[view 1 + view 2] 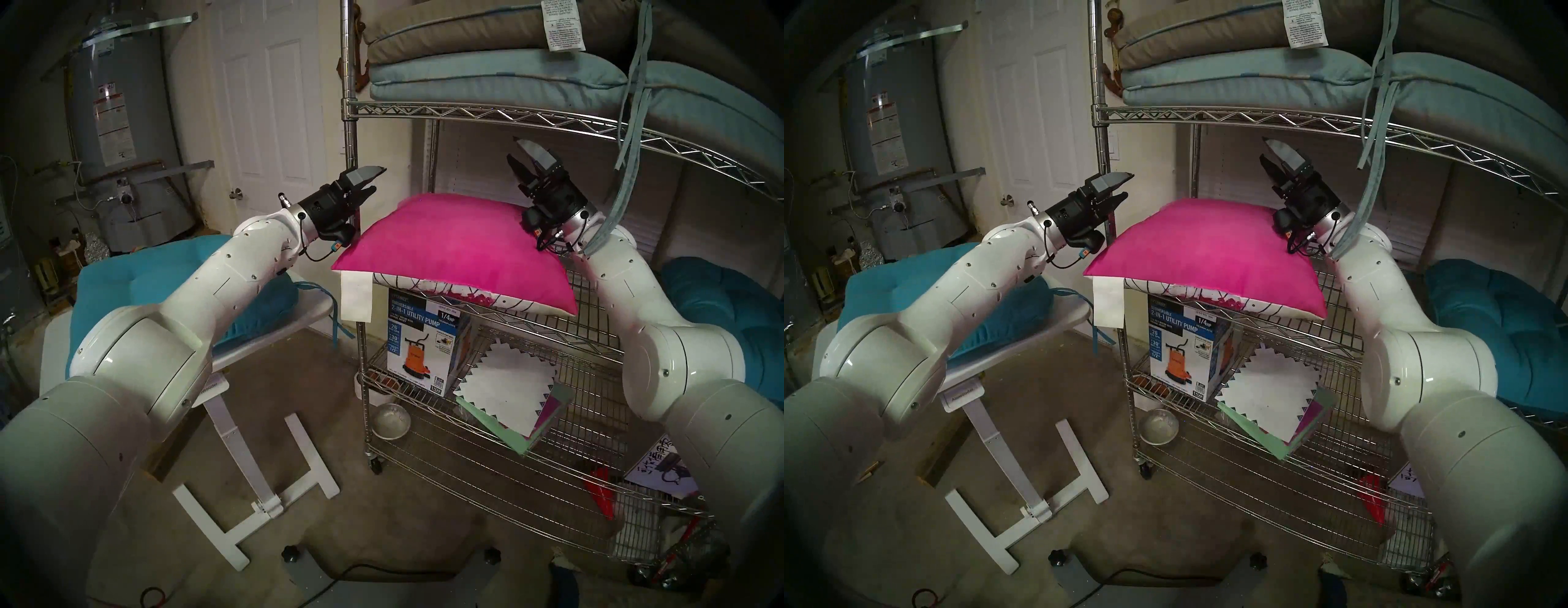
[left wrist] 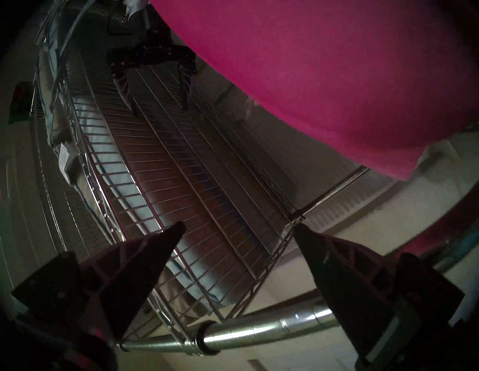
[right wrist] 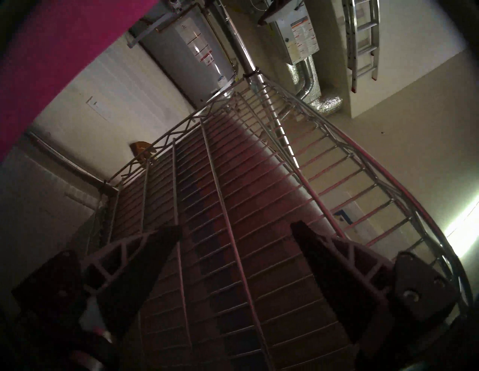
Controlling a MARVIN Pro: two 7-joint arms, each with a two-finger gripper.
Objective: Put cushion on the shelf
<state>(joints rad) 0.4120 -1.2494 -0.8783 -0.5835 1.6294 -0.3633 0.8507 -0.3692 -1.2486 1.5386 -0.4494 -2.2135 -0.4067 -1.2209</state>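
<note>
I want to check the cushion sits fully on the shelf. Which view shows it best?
Head stereo left: the whole cushion lies pink face up on the shelf, front edge overhanging. Head stereo right shows nearly the same. Both wrist views catch only a pink patch.

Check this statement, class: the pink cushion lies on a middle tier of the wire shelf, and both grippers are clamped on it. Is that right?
One detail is wrong. The cushion does lie on a middle tier of the shelf, but the left gripper and right gripper are both open and off it, as the head view shows.
</note>
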